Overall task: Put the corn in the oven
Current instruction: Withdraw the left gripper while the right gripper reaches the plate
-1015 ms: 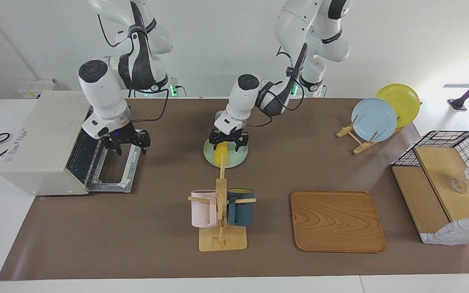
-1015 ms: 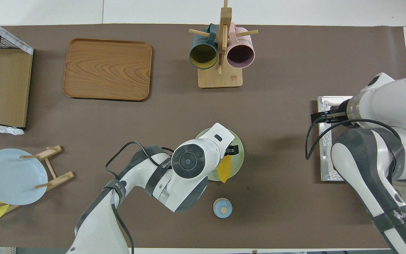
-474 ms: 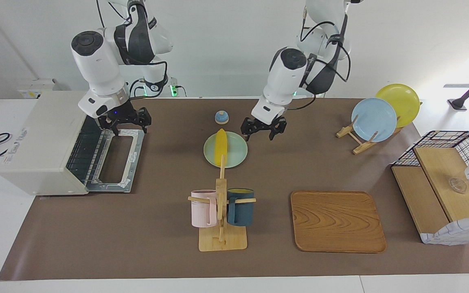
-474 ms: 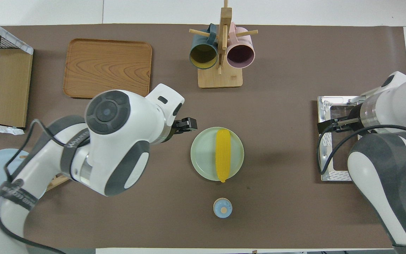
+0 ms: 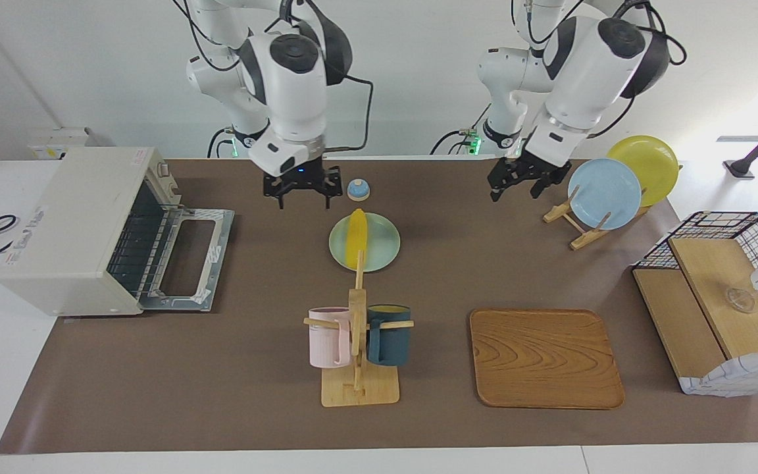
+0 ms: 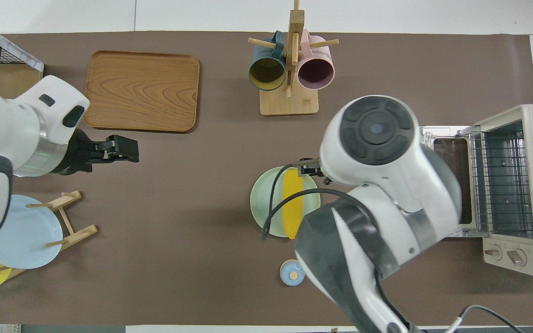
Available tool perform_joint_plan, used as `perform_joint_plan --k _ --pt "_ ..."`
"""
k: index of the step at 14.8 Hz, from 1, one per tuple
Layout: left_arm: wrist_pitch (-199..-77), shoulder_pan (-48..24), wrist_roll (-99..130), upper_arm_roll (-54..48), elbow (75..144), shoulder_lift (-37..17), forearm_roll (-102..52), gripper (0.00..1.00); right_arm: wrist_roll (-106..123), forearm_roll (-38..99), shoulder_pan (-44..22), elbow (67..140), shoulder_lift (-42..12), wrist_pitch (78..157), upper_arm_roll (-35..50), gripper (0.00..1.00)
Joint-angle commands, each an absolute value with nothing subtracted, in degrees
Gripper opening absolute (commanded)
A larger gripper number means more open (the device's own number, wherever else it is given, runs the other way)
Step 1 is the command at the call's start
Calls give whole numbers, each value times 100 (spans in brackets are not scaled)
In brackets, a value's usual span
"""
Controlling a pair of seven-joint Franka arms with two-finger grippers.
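Note:
The yellow corn [image 5: 356,241] lies on a pale green plate [image 5: 382,253] mid-table; it also shows in the overhead view [image 6: 292,203]. The cream-white oven [image 5: 70,224] stands at the right arm's end, its door [image 5: 188,260] dropped open flat and its wire rack showing [image 6: 500,185]. My right gripper [image 5: 302,197] hangs open and empty in the air over the table, between the oven and the plate, beside a small blue bell. My left gripper [image 5: 517,191] is open and empty in the air over the table beside the plate rack [image 6: 130,152].
A small blue bell [image 5: 358,189] sits nearer to the robots than the plate. A wooden mug rack [image 5: 358,342] with a pink and a dark blue mug stands farther out. A wooden tray [image 5: 545,359], a plate rack [image 5: 573,220] and a wire basket [image 5: 721,303] lie toward the left arm's end.
The right gripper left the oven door and rose toward the middle, near the bell. The left gripper pulled away from the plate and rose toward the plate rack. The corn stayed on the plate.

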State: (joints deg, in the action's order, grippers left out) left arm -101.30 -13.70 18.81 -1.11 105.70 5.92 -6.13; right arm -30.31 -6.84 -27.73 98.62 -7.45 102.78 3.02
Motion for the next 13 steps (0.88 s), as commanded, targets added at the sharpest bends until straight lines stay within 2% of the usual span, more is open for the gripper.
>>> perform_joint_plan --k 1,3,5,9,13 --pt "-9616 -977 1295 -185 10082 554 -194 100 -3899 -1150 -3460 9150 -1702 10309 255 100" --pt "-9266 -792 1125 -185 9819 510 -10 100 -4680 -1554 -3997 9184 -2204 10703 255 100" --pt "-9018 -774 1107 -185 9703 483 113 100 -5088 -1591 -4096 9368 -2434 11213 281 100" --pt "-8833 -545 827 -185 9686 510 185 100 -5185 -1573 -4254 10043 -2356 12038 281 100" --pt "-9034 -597 826 -150 9590 431 158 100 -5265 -1582 -4271 10704 -2215 12734 281 72"
